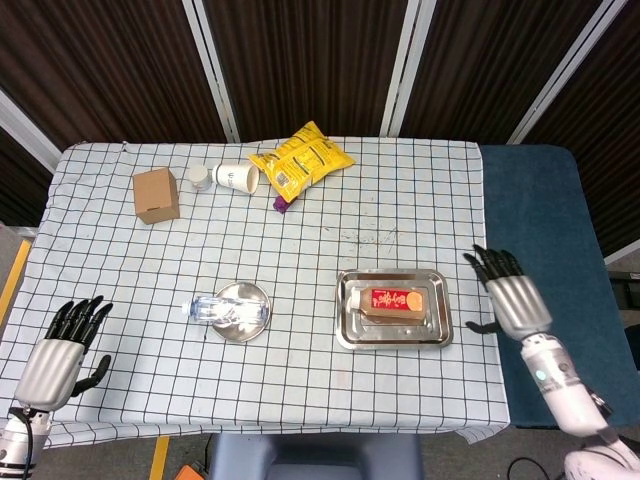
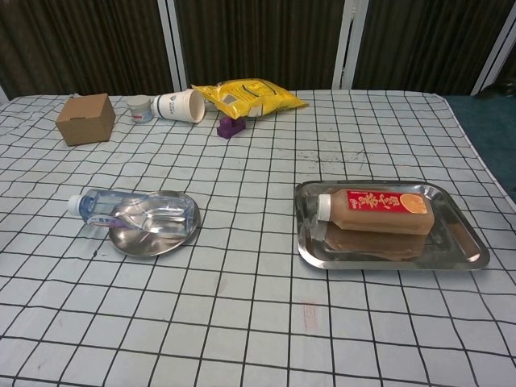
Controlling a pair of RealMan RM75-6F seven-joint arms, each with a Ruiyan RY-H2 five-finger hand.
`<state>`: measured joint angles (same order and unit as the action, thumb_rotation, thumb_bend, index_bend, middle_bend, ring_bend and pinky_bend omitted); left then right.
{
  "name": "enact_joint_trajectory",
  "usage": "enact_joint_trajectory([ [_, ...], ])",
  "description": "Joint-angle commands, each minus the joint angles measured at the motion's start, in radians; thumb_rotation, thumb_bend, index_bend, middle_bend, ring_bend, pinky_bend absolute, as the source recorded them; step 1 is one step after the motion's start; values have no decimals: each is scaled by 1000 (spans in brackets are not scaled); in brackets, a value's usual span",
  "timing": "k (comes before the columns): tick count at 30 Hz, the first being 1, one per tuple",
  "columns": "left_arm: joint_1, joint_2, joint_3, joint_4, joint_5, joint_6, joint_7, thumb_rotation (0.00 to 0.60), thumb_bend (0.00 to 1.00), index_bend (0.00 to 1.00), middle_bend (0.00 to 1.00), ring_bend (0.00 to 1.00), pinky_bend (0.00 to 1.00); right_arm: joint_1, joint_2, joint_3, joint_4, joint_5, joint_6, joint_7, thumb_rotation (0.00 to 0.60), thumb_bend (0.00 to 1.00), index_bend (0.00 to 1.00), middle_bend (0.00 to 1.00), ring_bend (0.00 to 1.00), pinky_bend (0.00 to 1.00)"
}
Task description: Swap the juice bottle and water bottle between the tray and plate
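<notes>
A table covered in a white cloth with a black grid (image 1: 300,240) fills the scene. Near its front, right of centre, a rectangular metal tray (image 1: 393,337) holds the juice bottle (image 1: 396,300), which lies on its side with its white cap pointing toward the robot's left and its red label facing up. Well apart from it, toward the robot's left, the clear water bottle (image 1: 222,311) lies on its side across a small round metal plate (image 1: 254,296), its cap end jutting past the plate's rim. The right hand (image 1: 513,296) hovers just beside the tray's right edge, over the border of the cloth, its dark fingers spread apart and holding nothing; the juice bottle lies near it, inside the tray's rim. The left hand (image 1: 62,347) sits at the front left corner of the table, fingers also spread and empty, well apart from the water bottle. Only the right hand's fingertips show in the chest view. Along the far side of the table sit a cardboard box (image 1: 156,194), a small white pot (image 1: 200,177), a tipped paper cup (image 1: 235,177), a yellow snack bag (image 1: 300,158) and a small purple object (image 1: 283,204).
</notes>
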<state>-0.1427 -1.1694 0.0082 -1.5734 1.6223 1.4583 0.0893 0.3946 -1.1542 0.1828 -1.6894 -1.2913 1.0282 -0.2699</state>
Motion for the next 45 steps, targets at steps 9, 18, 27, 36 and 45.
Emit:
enact_joint_trajectory([
  [9, 19, 34, 25, -35, 37, 37, -7, 600, 430, 0, 0, 0, 46, 179, -299, 14, 158, 305, -81, -269, 600, 153, 198, 211, 35, 185],
  [18, 31, 48, 32, -29, 68, 77, -47, 600, 430, 0, 0, 0, 47, 210, -414, 1, 239, 305, -37, -273, 600, 234, 444, 365, 250, 425],
  [27, 30, 56, 32, -33, 58, 66, -55, 600, 429, 0, 0, 0, 47, 248, -476, 13, 289, 358, -44, -299, 600, 284, 521, 428, 336, 505],
  [36, 32, 61, 28, -38, 50, 66, -58, 600, 431, 0, 0, 0, 46, 269, -496, 19, 307, 401, -49, -307, 600, 284, 516, 428, 337, 505],
  [45, 31, 65, 25, -40, 39, 57, -62, 600, 430, 0, 0, 0, 47, 279, -511, 12, 315, 390, -26, -307, 600, 369, 786, 647, 642, 803],
])
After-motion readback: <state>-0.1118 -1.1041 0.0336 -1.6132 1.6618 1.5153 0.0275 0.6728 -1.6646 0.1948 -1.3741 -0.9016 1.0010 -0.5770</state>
